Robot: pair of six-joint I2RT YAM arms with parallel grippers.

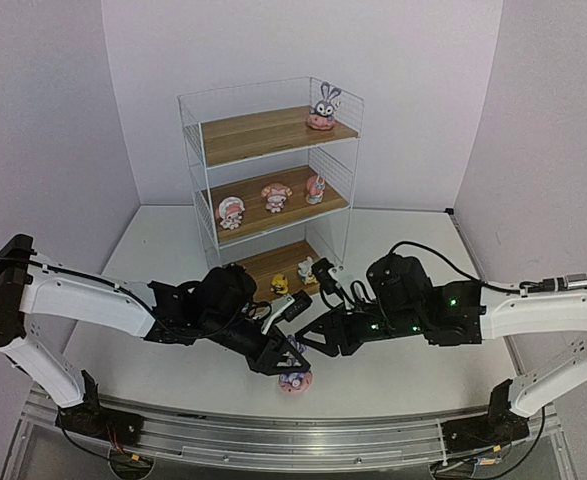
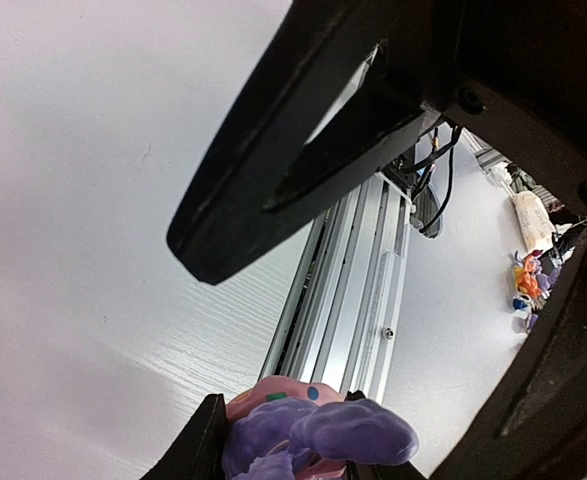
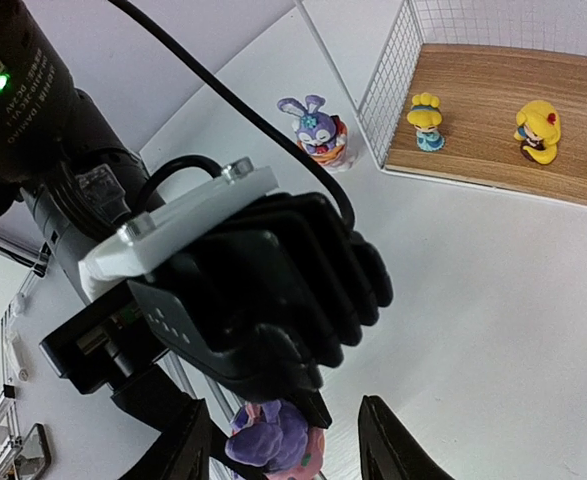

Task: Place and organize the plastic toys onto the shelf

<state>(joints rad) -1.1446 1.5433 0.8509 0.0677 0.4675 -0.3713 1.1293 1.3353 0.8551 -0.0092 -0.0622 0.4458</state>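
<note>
My left gripper (image 1: 289,366) is shut on a purple-blue bunny with a pink base (image 1: 295,380), low over the table's front. In the left wrist view the bunny (image 2: 308,435) sits between the fingers (image 2: 201,448). My right gripper (image 1: 311,340) is open just behind it, its fingers (image 3: 385,440) either side of the left gripper and the bunny (image 3: 273,445), touching neither. The shelf (image 1: 205,158) has a bunny (image 1: 323,107) on top, three pink-white characters (image 1: 276,196) on the middle board, and small yellow (image 1: 280,285) and white (image 1: 305,270) ones below. Another bunny (image 3: 318,130) stands on the table by the shelf's corner.
An aluminium rail (image 1: 273,440) runs along the table's near edge, close behind the held bunny, and shows in the left wrist view (image 2: 358,290). White walls close in the left, back and right. The right gripper's black finger (image 2: 273,180) hangs across the left wrist view.
</note>
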